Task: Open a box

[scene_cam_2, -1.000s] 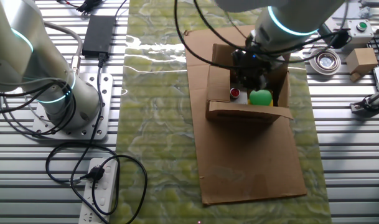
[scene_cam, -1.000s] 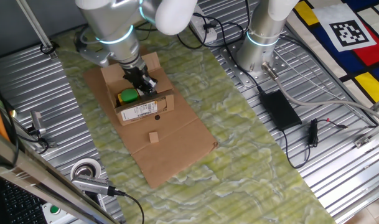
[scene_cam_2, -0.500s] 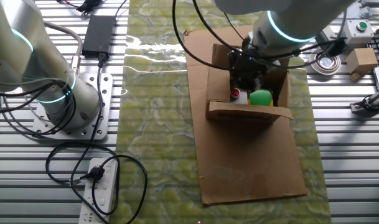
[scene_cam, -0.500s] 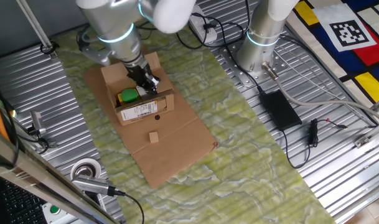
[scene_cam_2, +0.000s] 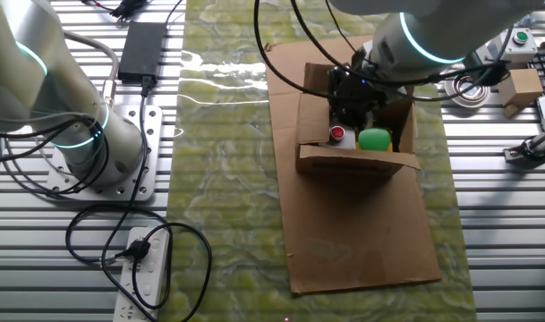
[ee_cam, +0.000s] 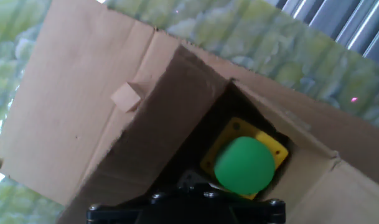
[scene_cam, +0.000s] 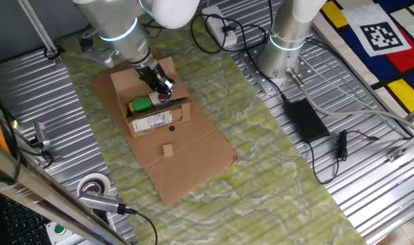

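- Gripper [scene_cam: 160,87] hangs just above the open top of the small brown cardboard box [scene_cam: 155,122] — jaws are shut, and no hold is visible.
- Box rests on the large flat brown cardboard sheet [scene_cam: 186,160], its flaps up, with a green dome-shaped button [ee_cam: 244,164] visible inside.
- Judged step: flaps appear open — the next move likely calls for a clear lift away.

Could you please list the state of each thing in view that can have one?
box: open, flaps folded out, standing on the cardboard sheet.
green button: inside the box, on a yellow base.
hand: above the box opening; shut.
tape roll: lying flat on the table.
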### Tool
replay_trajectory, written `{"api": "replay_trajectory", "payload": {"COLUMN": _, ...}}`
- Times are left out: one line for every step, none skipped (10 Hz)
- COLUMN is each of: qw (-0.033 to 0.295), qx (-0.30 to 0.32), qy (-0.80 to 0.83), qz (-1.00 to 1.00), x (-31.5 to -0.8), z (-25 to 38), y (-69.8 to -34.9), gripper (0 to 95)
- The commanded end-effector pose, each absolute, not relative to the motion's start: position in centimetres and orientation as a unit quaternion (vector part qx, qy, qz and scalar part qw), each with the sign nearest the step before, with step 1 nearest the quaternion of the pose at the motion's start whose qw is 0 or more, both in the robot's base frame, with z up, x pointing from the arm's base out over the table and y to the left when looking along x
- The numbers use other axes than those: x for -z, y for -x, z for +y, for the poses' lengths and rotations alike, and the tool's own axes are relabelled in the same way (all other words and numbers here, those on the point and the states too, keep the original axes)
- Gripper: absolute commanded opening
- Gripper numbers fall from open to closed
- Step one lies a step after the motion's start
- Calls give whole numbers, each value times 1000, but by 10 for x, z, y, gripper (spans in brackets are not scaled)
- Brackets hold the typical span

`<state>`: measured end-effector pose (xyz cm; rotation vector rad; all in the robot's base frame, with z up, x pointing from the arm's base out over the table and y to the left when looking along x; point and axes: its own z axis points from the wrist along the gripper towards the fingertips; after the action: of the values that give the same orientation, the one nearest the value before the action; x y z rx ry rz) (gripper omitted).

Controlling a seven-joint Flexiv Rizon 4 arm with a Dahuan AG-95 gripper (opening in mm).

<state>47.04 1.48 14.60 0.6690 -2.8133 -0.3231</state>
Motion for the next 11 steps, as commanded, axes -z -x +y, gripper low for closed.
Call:
{"api": "replay_trajectory", "payload": {"qw": 130, "qx": 112, "qy": -224, "qz": -959, "x": -158, "z": 16, "y": -468, "gripper": 0}}
{"api": "replay_trajectory", "payload": {"qw": 140, "qx": 113, "qy": -221, "qz": -959, "x": -165, "z": 15, "y": -466, "gripper": 0}}
{"api": "replay_trajectory", "payload": {"qw": 146, "qx": 114, "qy": -219, "qz": -958, "x": -169, "z": 14, "y": -463, "gripper": 0}}
{"api": "replay_trajectory", "payload": {"qw": 152, "qx": 116, "qy": -216, "qz": -958, "x": -171, "z": 13, "y": -457, "gripper": 0}}
{"api": "replay_trajectory", "payload": {"qw": 154, "qx": 117, "qy": -214, "qz": -957, "x": -173, "z": 12, "y": -453, "gripper": 0}}
{"api": "replay_trajectory", "payload": {"qw": 158, "qx": 119, "qy": -210, "qz": -957, "x": -174, "z": 10, "y": -446, "gripper": 0}}
{"api": "replay_trajectory", "payload": {"qw": 159, "qx": 118, "qy": -208, "qz": -958, "x": -175, "z": 10, "y": -443, "gripper": 0}}
{"api": "replay_trajectory", "payload": {"qw": 162, "qx": 118, "qy": -205, "qz": -958, "x": -176, "z": 10, "y": -439, "gripper": 0}}
{"api": "replay_trajectory", "payload": {"qw": 167, "qx": 118, "qy": -200, "qz": -958, "x": -177, "z": 10, "y": -433, "gripper": 0}}
{"api": "replay_trajectory", "payload": {"qw": 171, "qx": 118, "qy": -197, "qz": -958, "x": -178, "z": 10, "y": -428, "gripper": 0}}
{"api": "replay_trajectory", "payload": {"qw": 176, "qx": 116, "qy": -192, "qz": -958, "x": -177, "z": 11, "y": -418, "gripper": 0}}
